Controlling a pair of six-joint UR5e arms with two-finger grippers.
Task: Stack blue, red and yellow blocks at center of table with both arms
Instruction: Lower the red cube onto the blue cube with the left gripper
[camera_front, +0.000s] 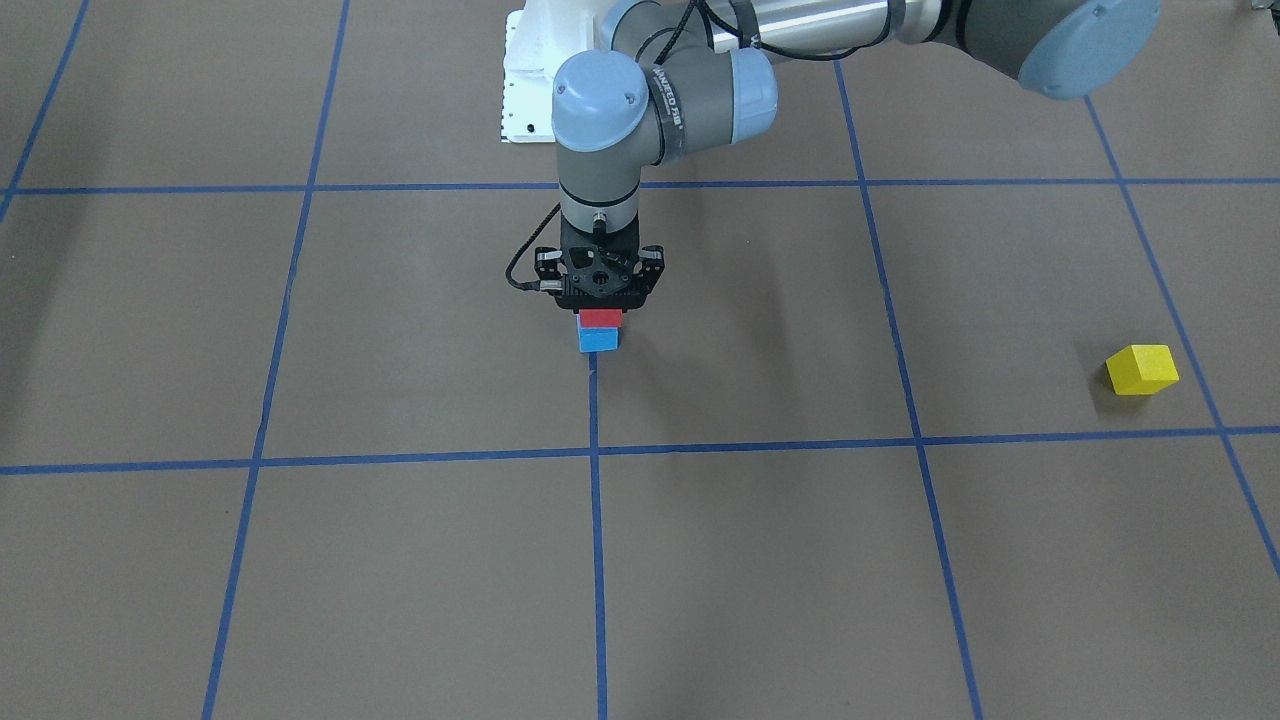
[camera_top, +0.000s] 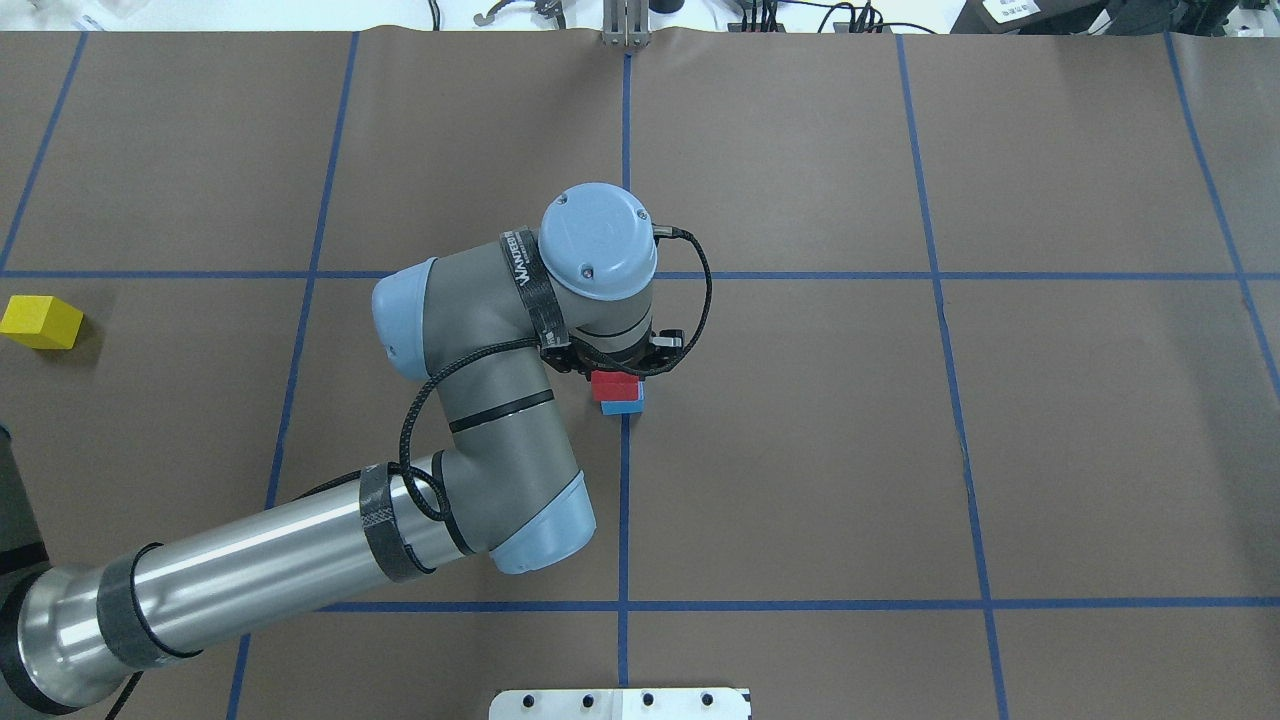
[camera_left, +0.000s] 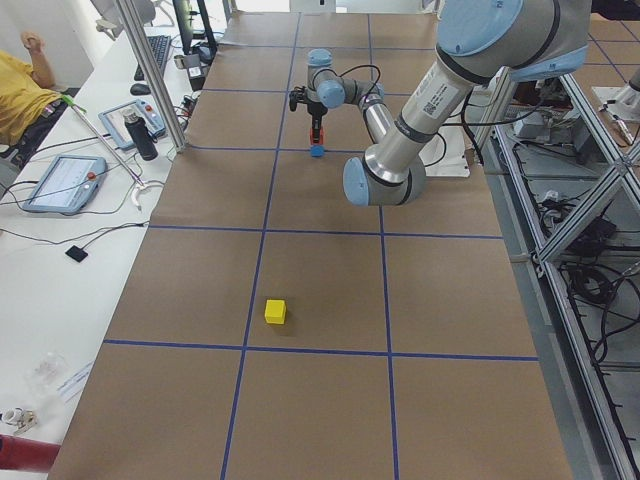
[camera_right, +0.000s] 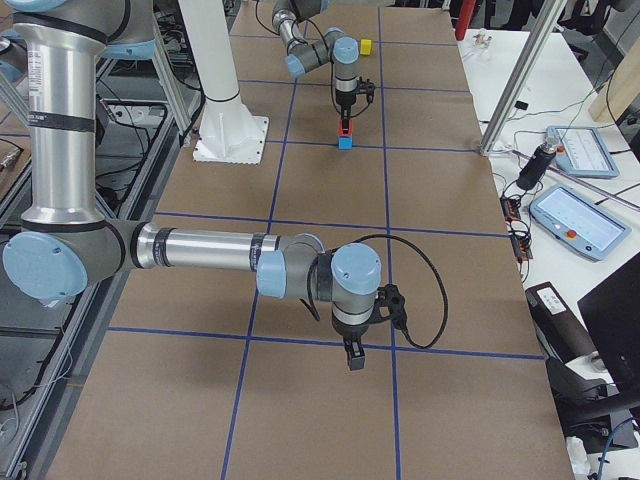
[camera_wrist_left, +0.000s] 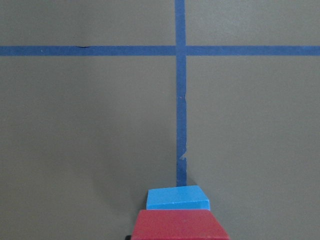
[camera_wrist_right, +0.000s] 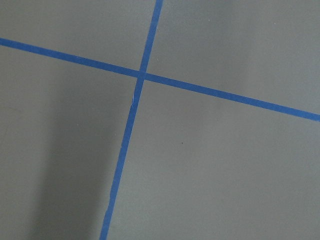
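Note:
A red block (camera_front: 600, 318) sits on a blue block (camera_front: 598, 340) at the table's centre, on a tape line between crossings. My left gripper (camera_front: 600, 303) points straight down onto the stack and is closed on the red block, its fingers mostly hidden under the wrist. The left wrist view shows the red block (camera_wrist_left: 180, 225) close up, with the blue block (camera_wrist_left: 177, 198) under it. A yellow block (camera_front: 1141, 369) lies alone far out on my left side; it also shows in the overhead view (camera_top: 41, 322). My right gripper (camera_right: 353, 355) hangs over bare table, and I cannot tell whether it is open.
Brown paper with a blue tape grid (camera_top: 625, 500) covers the table. A white mounting plate (camera_front: 525, 90) sits at the robot's edge. The left arm's elbow (camera_top: 480, 420) hangs over the area beside the stack.

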